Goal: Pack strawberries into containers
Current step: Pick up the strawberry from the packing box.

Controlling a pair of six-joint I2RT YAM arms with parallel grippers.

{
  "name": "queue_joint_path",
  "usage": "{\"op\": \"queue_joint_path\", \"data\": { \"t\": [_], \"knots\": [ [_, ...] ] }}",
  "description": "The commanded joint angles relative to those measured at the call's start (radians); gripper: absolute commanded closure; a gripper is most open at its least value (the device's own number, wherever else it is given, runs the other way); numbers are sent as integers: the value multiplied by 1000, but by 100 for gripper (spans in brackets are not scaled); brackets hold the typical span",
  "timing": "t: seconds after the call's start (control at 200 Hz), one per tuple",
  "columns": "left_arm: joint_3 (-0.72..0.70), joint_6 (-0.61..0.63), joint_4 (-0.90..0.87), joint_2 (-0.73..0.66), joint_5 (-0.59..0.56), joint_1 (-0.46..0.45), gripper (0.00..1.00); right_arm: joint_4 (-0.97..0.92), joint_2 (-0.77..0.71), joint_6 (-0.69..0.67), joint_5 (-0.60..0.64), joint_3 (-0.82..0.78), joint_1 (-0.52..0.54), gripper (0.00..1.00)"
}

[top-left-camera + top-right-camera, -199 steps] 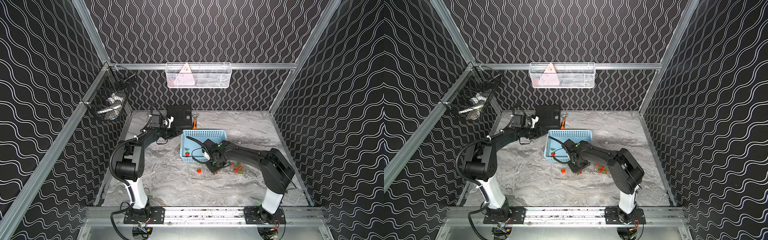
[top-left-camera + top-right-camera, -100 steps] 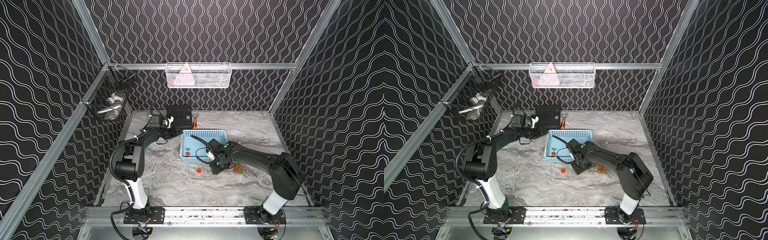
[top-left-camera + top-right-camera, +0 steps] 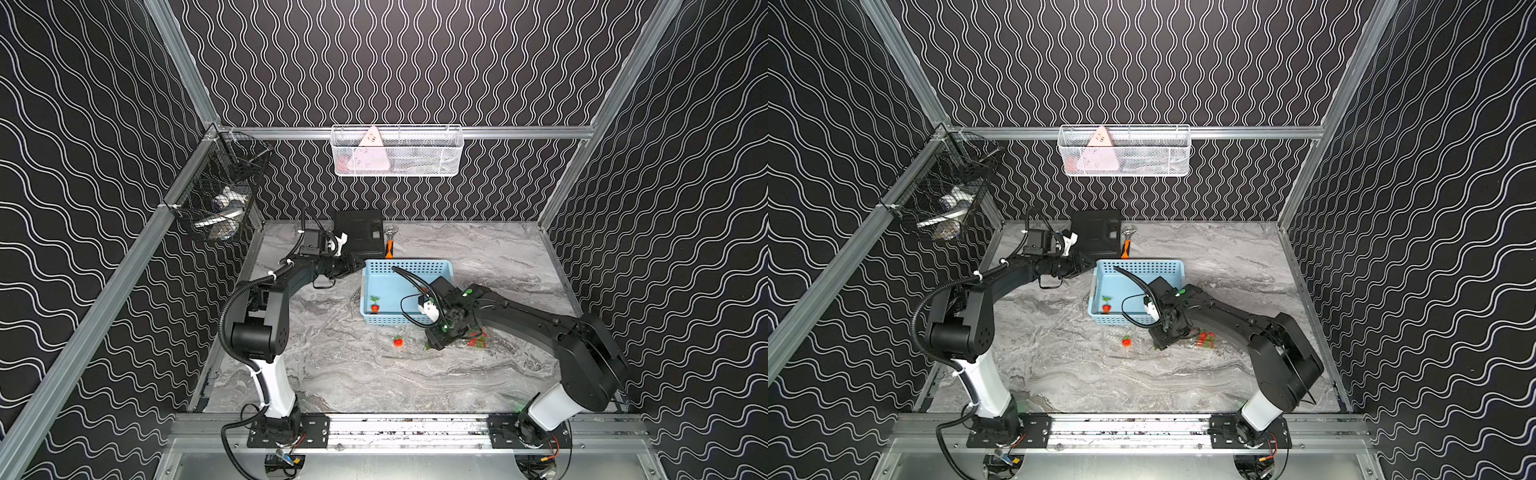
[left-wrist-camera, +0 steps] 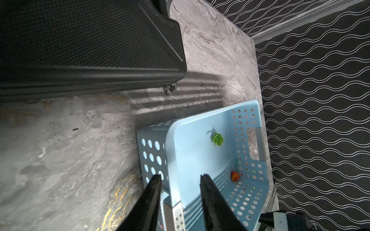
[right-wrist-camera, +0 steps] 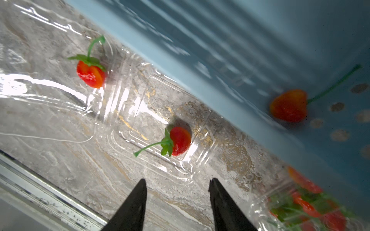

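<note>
1. An open clear container (image 5: 128, 112) lies on the table (image 3: 353, 374), just near of the basket. It holds one strawberry (image 5: 91, 76) in its left half and another strawberry (image 5: 180, 141) in its right half.
2. The right gripper (image 5: 178, 180) hovers over that right half, its jaws spread, with nothing between them.
3. Just right of it sits a second container (image 5: 258, 208), crowded with strawberries (image 5: 306, 207).
4. Behind both, the blue basket (image 3: 405, 266) holds one strawberry (image 3: 375, 308) close to its near-left corner and another toward its right end, and a green leaf tuft (image 4: 217, 139) lies near that berry.
5. The left gripper (image 4: 180, 176) straddles the basket's far-left corner, one finger outside the wall and one inside. I cannot tell whether they pinch it.
6. Farther back, a black case (image 3: 359, 232) and an orange-handled tool (image 3: 389, 249) lie close to the far wall.
</note>
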Motion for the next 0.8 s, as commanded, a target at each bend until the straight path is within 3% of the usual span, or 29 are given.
{"op": "queue_joint_path", "data": {
  "t": [0.0, 0.796],
  "knots": [
    [10, 22, -3, -3, 5, 0, 62, 24, 2, -58, 0, -5, -1, 46],
    [14, 31, -12, 1, 4, 0, 62, 47, 173, -104, -27, 41, 28, 44]
  ]
}}
